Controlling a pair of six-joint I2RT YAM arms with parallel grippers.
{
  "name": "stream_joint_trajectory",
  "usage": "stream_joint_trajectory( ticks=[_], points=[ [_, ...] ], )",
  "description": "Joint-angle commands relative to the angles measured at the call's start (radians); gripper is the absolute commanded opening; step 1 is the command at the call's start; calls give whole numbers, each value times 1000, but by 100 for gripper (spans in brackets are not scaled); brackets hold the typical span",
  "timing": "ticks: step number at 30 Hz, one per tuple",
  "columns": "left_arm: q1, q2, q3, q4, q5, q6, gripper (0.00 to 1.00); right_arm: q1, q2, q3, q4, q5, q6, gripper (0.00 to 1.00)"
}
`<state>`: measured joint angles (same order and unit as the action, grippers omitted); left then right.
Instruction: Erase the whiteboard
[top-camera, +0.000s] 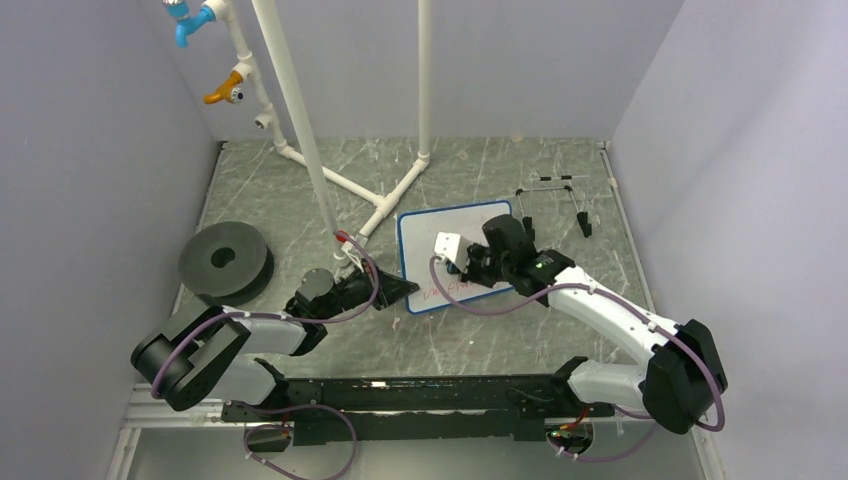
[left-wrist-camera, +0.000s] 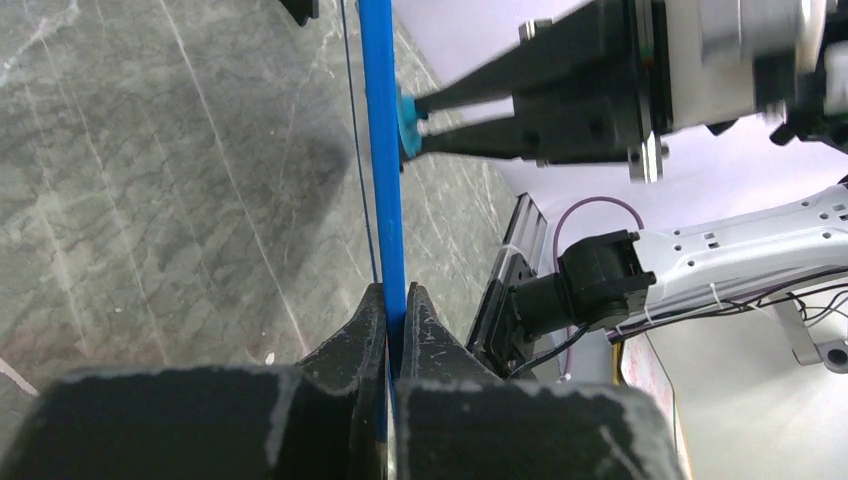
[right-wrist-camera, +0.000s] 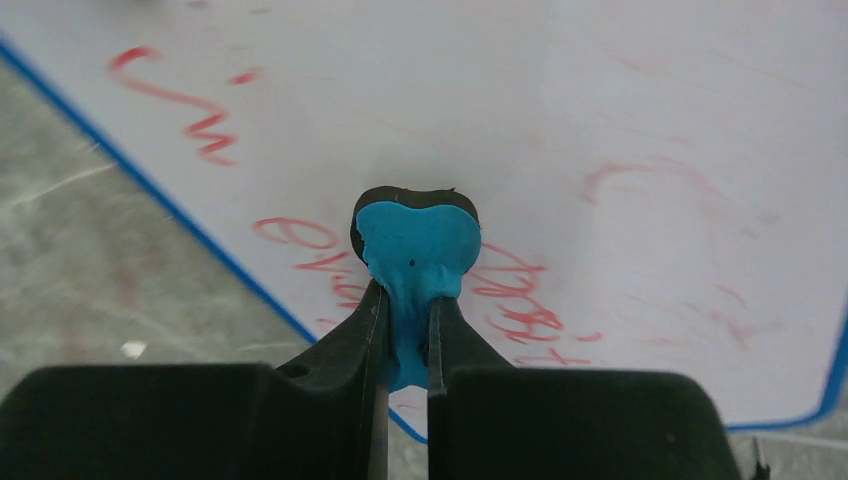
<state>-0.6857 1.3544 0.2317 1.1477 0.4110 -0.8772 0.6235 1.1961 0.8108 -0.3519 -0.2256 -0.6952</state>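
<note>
The gray stone table (top-camera: 500, 340) has the whiteboard (top-camera: 430, 222) near its middle, between the two arms. The left gripper (left-wrist-camera: 393, 300) is pinched tight on the board's blue rim (left-wrist-camera: 380, 150). The right gripper (right-wrist-camera: 405, 300) squeezes a small blue eraser (right-wrist-camera: 415, 245) against the white face. The red writing (right-wrist-camera: 510, 300) is too smudged to read.

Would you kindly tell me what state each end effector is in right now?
Left end effector: closed on the whiteboard edge.
Right end effector: closed on a blue eraser.
</note>
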Motion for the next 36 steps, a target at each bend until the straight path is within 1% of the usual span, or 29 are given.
stream_joint_trajectory(
  ticks=[1, 3, 5, 9, 11, 13, 16, 18, 20, 22, 24, 26, 28, 31, 33, 36],
  points=[
    [-10, -51, 26, 238, 49, 4, 0, 44, -16, -27, -105, -107, -118, 0],
    [-10, -48, 27, 241, 51, 3, 0, 42, -12, -35, -66, -59, -95, 0],
    [-10, -45, 29, 243, 54, 3, 0, 31, -7, -32, -9, 1, -36, 0],
    [-10, -35, 31, 253, 62, -1, 0, -21, -3, -17, 144, 177, 73, 0],
    [-9, -29, 30, 262, 68, -5, 0, -44, 12, 2, 171, 206, 100, 0],
    [-9, -30, 28, 266, 68, -7, 0, -55, 16, 7, 169, 206, 105, 0],
    [-10, -42, 27, 249, 63, 2, 0, -54, 9, -5, 131, 156, 73, 0],
    [-10, -54, 27, 235, 61, 9, 0, -46, 0, -6, 45, 52, 4, 0],
    [-9, -57, 27, 226, 58, 14, 0, -10, -9, -12, -59, -44, -88, 0],
    [-9, -56, 28, 224, 58, 15, 0, 34, -16, -29, -120, -89, -158, 0],
    [-10, -52, 30, 229, 60, 14, 0, 46, -11, -27, -158, -118, -192, 0],
    [-10, -49, 31, 230, 60, 14, 0, 47, -9, -21, -152, -106, -178, 0],
    [-9, -46, 33, 232, 61, 12, 0, 41, -6, -21, -90, -64, -128, 0],
    [-9, -43, 34, 235, 63, 11, 0, -7, -2, -8, 18, 39, -25, 0],
    [-10, -41, 32, 241, 64, 9, 0, -53, 3, 5, 56, 76, 21, 0],
    [-10, -42, 30, 243, 64, 8, 0, -70, 6, -6, 79, 121, 33, 0]
  ],
)
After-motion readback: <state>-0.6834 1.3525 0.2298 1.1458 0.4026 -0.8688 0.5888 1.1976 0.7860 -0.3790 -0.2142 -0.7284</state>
